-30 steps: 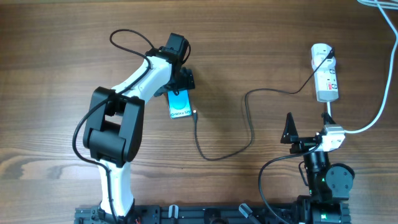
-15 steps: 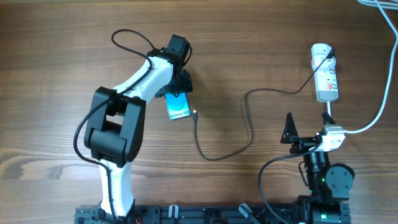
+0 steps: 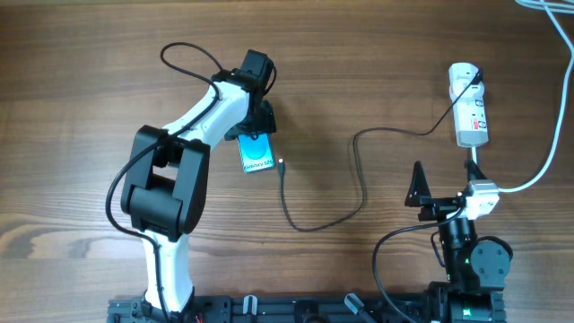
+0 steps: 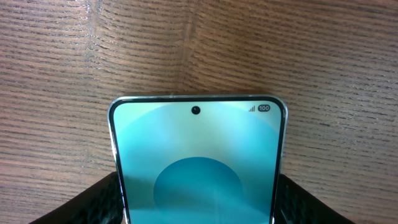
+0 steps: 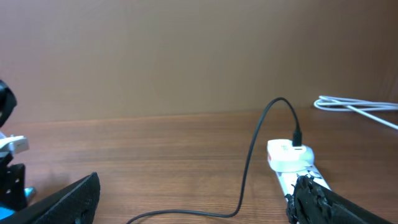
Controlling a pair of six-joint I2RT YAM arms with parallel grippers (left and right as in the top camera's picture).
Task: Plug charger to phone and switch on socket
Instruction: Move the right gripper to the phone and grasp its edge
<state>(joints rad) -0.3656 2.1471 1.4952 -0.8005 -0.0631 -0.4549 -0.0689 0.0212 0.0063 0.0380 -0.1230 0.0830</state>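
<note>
- Nearest, my right gripper [image 5: 196, 186]: fingers apart, holding nothing.
- Charger [image 3: 360, 184]: loose loop, plug tip just beside the phone's near corner.
- Phone [image 3: 257, 154]: screen up, left of centre; my left gripper [image 4: 199, 193] clamps its long edges.
- Socket [image 3: 469, 106]: far right, charger attached.

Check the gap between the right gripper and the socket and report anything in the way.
Nothing visible blocks it. Only table and the socket's white cable lie between the right gripper and the socket's near end. The charger leaves the socket's far end and trails off left, beside that gap.
</note>
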